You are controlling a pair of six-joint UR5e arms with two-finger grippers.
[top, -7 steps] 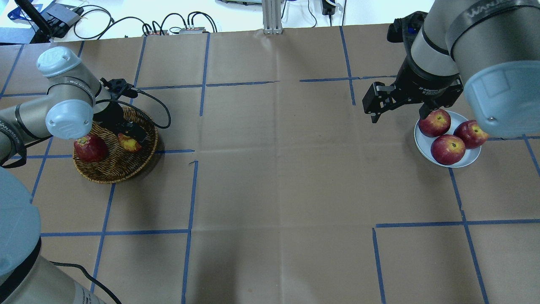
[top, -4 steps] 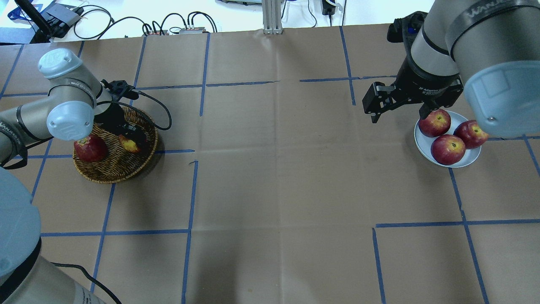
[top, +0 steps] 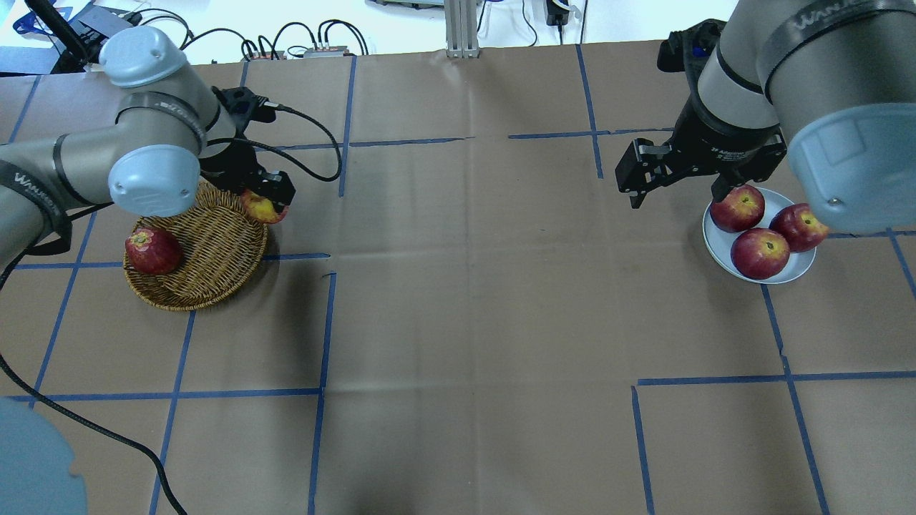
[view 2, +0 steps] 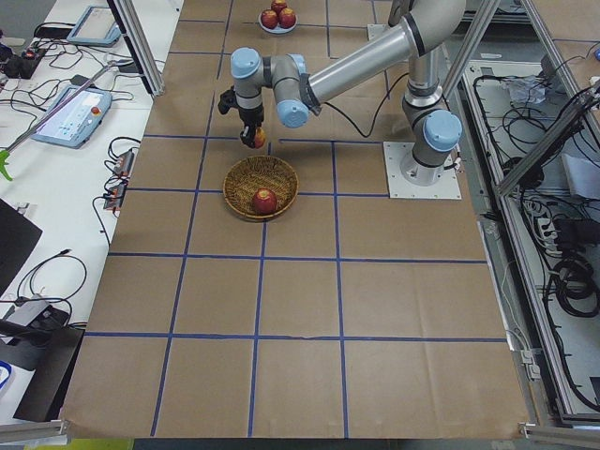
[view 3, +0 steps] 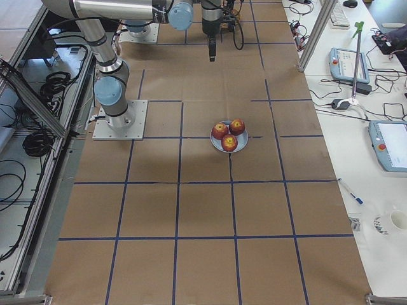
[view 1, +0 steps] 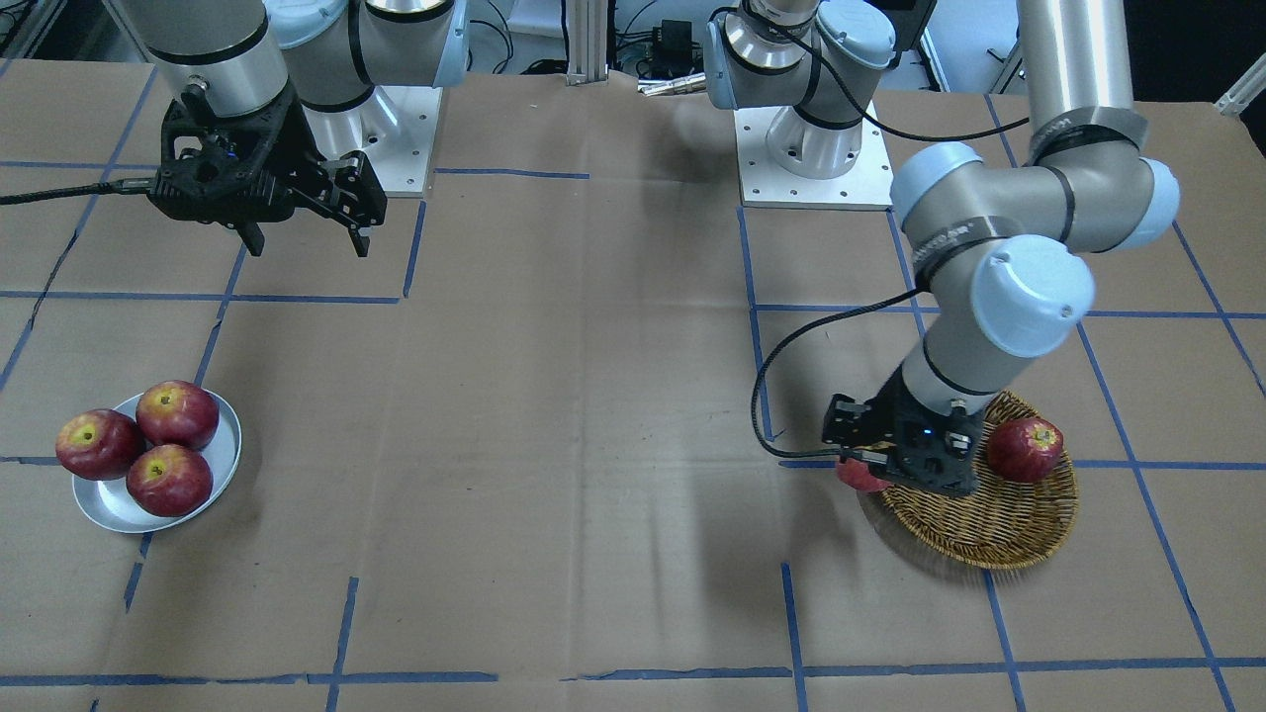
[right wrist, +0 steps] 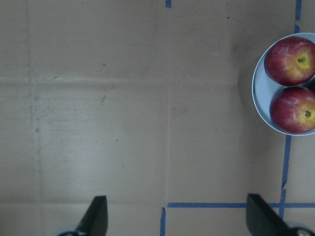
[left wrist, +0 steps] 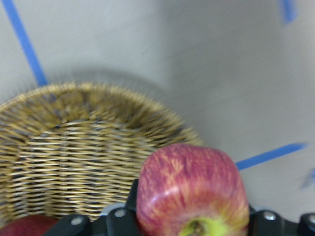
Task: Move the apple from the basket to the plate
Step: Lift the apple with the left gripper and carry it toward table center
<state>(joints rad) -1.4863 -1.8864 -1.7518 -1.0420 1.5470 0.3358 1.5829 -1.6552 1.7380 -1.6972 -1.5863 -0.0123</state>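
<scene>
Between the fingers of the left gripper (top: 266,203) sits the apple (left wrist: 192,191), pinched with its yellow stem hollow turned up toward the wrist. It hangs clear above the rim of the basket (top: 211,250) at about 1 o'clock in the overhead view. A darker apple (top: 152,250) lies at the basket's 9 o'clock.

Far off at 3 o'clock across the table is the plate (top: 714,242). Three apples (top: 760,252) crowd it, leaving bare metal mainly at 8 o'clock. The right gripper (top: 675,189) hovers empty at the plate's 10 o'clock edge with its fingers spread wide.

The long crossing looks like the main risk: a round, smooth apple held on two narrow pads could slip if the arm swings hard. A landing on the crowded plate could knock a neighbour or roll the apple off. The two arms could also clash near the plate.
</scene>
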